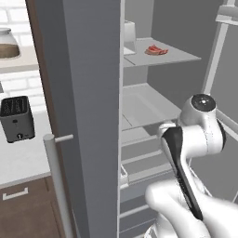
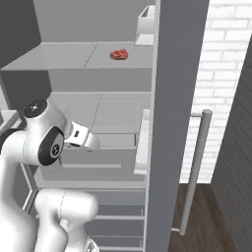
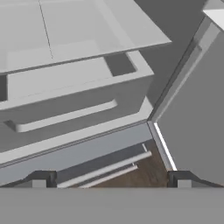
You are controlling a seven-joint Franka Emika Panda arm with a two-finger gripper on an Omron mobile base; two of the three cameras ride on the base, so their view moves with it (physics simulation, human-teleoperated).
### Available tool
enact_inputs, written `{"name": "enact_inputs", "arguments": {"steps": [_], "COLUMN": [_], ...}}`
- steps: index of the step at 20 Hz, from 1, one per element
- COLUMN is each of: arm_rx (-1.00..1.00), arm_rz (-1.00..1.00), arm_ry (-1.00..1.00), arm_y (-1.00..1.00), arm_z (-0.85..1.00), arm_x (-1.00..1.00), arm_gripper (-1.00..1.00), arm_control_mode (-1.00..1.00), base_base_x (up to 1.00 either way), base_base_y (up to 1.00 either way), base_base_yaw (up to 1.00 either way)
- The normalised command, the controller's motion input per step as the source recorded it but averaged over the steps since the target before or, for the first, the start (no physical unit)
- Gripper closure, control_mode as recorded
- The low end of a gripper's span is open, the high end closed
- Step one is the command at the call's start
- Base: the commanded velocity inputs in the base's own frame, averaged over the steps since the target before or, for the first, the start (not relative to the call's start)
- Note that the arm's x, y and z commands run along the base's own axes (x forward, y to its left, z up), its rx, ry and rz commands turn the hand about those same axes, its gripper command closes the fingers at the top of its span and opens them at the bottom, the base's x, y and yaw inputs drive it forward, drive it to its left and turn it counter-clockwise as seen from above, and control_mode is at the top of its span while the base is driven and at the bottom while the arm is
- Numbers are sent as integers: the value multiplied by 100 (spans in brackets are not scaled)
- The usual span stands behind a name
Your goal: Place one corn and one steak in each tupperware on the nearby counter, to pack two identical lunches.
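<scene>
Steak (image 1: 156, 50) sits on upper fridge shelf (image 1: 181, 58), above and beyond my gripper (image 3: 111, 181); fingers (image 3: 40, 180) spread wide, holding nothing, pointing at lower drawers.

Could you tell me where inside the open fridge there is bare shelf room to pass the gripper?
The upper shelf is bare left of the steak, which lies apart from the white container at the right. The shelf below looks bare too.

An open fridge (image 2: 98, 128) takes up the left and centre of the frame. A red steak (image 2: 119, 54) lies on its upper shelf (image 2: 59, 56), top centre. The white arm (image 2: 39, 142) rises at lower left.
</scene>
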Motion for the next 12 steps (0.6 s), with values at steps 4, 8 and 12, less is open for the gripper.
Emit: {"name": "enact_inputs", "arguments": {"steps": [4,8,12], "arm_rx": [0,0,0], "arm_rz": [0,0,0], "arm_ry": [-50,-44,-24], "arm_y": [-44,-31,-4], "arm_z": [100,100,100], "arm_x": [0,0,26], "arm_gripper": [-100,-100,-100], "arm_control_mode": [-100,-100,-100], "base_base_x": [0,0,0], "base_base_y": [0,0,0], "base_base_yaw": [0,0,0]}}
